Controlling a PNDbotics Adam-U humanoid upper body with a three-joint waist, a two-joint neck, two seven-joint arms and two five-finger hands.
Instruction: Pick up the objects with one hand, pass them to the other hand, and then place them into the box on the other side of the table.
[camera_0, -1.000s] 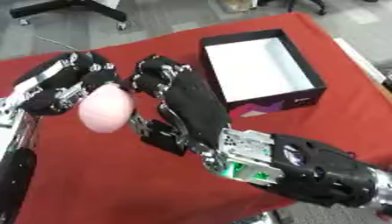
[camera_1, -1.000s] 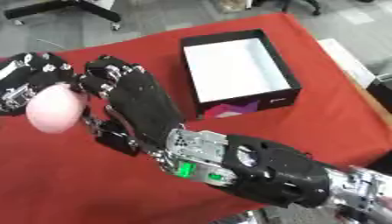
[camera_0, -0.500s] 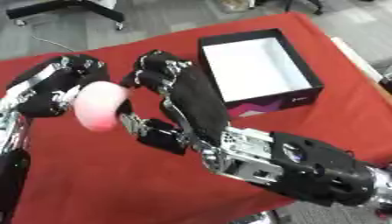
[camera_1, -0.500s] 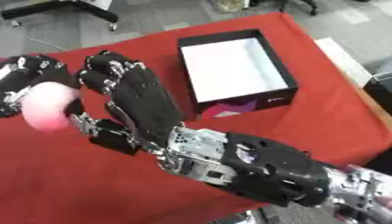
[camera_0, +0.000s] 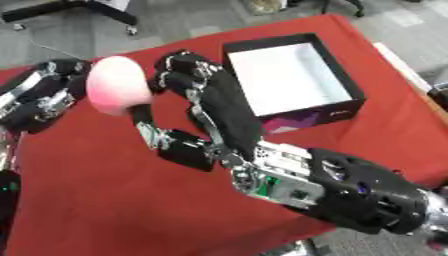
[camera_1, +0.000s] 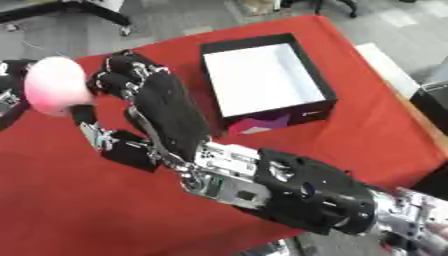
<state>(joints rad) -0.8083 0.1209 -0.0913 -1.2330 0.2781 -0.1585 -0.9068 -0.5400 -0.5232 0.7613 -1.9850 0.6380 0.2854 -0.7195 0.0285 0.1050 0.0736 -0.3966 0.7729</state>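
Since a second ago the pink ball (camera_0: 116, 92) has risen and drawn closer to the right hand (camera_0: 213, 107), whose curled fingers now touch its side. The right hand holds the ball, the left hand open beside it. This looks like the handover step. Next, the right hand must carry the ball to the box (camera_0: 289, 79) just beyond its knuckles.

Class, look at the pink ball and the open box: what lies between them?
The right hand lies between them, its curled fingers beside the ball and its back toward the box. The left eye view shows this best.
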